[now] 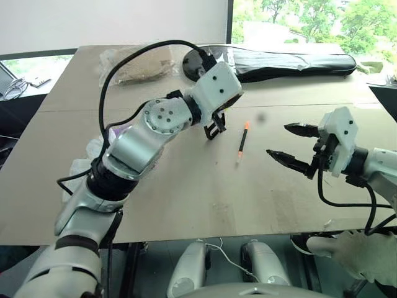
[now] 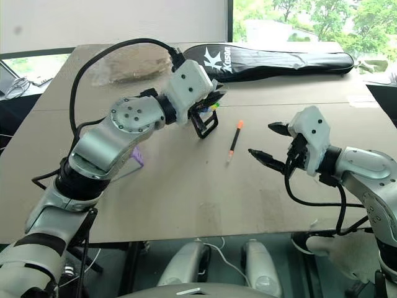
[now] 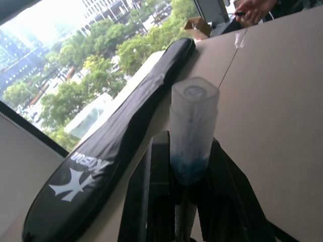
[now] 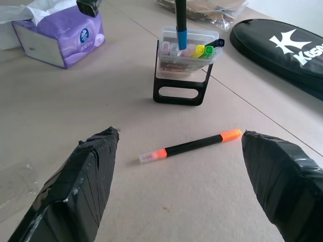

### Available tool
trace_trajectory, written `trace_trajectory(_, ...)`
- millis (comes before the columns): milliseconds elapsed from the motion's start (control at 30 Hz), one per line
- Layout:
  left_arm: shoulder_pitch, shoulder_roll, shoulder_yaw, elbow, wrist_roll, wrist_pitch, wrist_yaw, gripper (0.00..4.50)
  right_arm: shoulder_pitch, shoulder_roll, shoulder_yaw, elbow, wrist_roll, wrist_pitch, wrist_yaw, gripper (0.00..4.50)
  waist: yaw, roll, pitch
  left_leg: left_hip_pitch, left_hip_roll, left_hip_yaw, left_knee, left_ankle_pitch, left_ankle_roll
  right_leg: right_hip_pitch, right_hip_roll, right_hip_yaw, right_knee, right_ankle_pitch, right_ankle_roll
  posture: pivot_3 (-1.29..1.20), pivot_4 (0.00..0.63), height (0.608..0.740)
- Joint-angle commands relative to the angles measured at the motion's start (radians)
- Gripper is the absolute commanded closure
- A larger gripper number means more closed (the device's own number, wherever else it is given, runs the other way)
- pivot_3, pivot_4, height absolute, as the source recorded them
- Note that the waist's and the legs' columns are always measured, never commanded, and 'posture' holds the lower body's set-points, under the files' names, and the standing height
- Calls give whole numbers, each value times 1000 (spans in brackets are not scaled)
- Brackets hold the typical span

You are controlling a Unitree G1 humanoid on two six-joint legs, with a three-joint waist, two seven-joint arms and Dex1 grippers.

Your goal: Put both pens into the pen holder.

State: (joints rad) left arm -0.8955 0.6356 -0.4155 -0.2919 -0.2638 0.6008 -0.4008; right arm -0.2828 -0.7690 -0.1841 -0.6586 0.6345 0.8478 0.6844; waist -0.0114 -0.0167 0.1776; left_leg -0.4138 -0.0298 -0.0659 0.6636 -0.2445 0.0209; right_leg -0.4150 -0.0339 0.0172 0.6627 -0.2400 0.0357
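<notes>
A wide tan table [image 1: 186,205] seen from above, with two robot arms reaching over it. Two pens belong to the task. One — a dark pen with a blue end [image 4: 180,22] — is clamped between the closed fingers of the left gripper [image 1: 214,128], which hangs directly over the pen holder [image 4: 187,50]; in the right wrist view the pen stands upright with its blue end at the holder's rim, so it looks to be going in, though whether it has been let go cannot be told. The other, the orange-tipped pen [image 1: 243,141], lies flat on the table just beside the holder, between the two arms and not yet picked up.

The right gripper [image 1: 290,146] hovers near that pen with its jaws wide apart and nothing between them. By this reading, the task is roughly half done: one pen at the holder, one left to fetch.

The holder — a clear cup on a black loop frame — already carries several other markers, yellow and green tips among them. Also on the table: one long black case [image 2: 273,61] at the far edge, one clear bag with tan contents [image 1: 136,67], and one purple tissue pack [image 4: 60,36].
</notes>
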Motion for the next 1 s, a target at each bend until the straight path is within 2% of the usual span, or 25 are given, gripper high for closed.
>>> trace_trajectory(33, -14, -20, 18, 20, 92, -68, -35, 4480, -15, -18, -29, -46, 23, 7, -25, 365, 2, 0, 0, 0, 0, 0, 0, 1, -1, 0, -1, 0, 0, 0, 0, 0, 150, 740)
trace_trajectory(467, 19, -93, 25, 130, 270, -113, -114, 4480, 1, -7, -39, -94, 66, -31, -49, 365, 2, 0, 0, 0, 0, 0, 1, -1, 2, 0, -1, -1, 1, 0, 0, 0, 150, 740)
trace_trajectory(500, 21, -107, 42, 131, 263, -106, -114, 3468, 5, -5, -41, -97, 70, -35, -49, 327, 2, 0, 0, 0, 0, 0, 1, -1, 2, 0, -1, -1, 1, 0, 0, 0, 150, 740)
trace_trajectory(533, 22, -118, 56, 128, 256, -99, -120, 3135, 10, -6, -44, -99, 72, -38, -49, 327, 2, 0, 0, 0, 0, 0, 2, -1, 2, 0, -1, -1, 1, 0, 0, 0, 150, 740)
trace_trajectory(600, 32, -148, 98, 95, 207, -64, -138, 1843, 19, -8, -51, -103, 79, -37, -54, 327, 3, 0, 0, 0, 0, 0, 2, -1, 2, 0, -1, -1, 1, 0, 0, 0, 150, 740)
trace_trajectory(667, 48, -201, 171, 38, 80, 42, -170, 1545, 33, -11, -52, -103, 79, -37, -62, 327, 4, 0, 0, -1, 0, 0, 2, -1, 2, 0, -1, -1, 1, 0, 0, 0, 150, 740)
trace_trajectory(700, 60, -239, 242, -16, -67, 140, -204, 1117, 40, -21, -32, -94, 62, -11, -83, 327, 4, 0, 0, -1, 0, -1, 3, -1, 2, 1, -2, -1, 1, 0, 0, 0, 150, 740)
trace_trajectory(733, 72, -253, 294, -67, -171, 205, -238, 1117, 40, -25, -8, -82, 50, 20, -108, 327, 3, 0, 0, -1, 0, -1, 3, -1, 2, 1, -2, -1, 1, 0, 0, 0, 150, 740)
trace_trajectory(867, 156, -205, 432, -186, -368, 336, -293, 1117, 12, 12, 84, -48, 36, 112, -191, 327, -9, 1, 0, 1, 1, 0, 3, 1, -1, 1, -3, 0, 2, 0, 0, 0, 150, 740)
trace_trajectory(933, 214, -174, 493, -209, -404, 365, -271, 1117, -22, 44, 160, -6, -24, 153, -263, 327, -10, 1, -1, 2, 2, 1, 2, 1, -1, 1, -2, 1, 3, 0, 0, 0, 150, 740)
trace_trajectory(1000, 304, -107, 535, -228, -423, 376, -297, 1117, -64, 124, 225, 57, -62, 187, -335, 327, -15, 1, -1, 4, 4, 2, 3, 0, 1, 1, 0, 1, 4, 0, 0, 0, 150, 740)
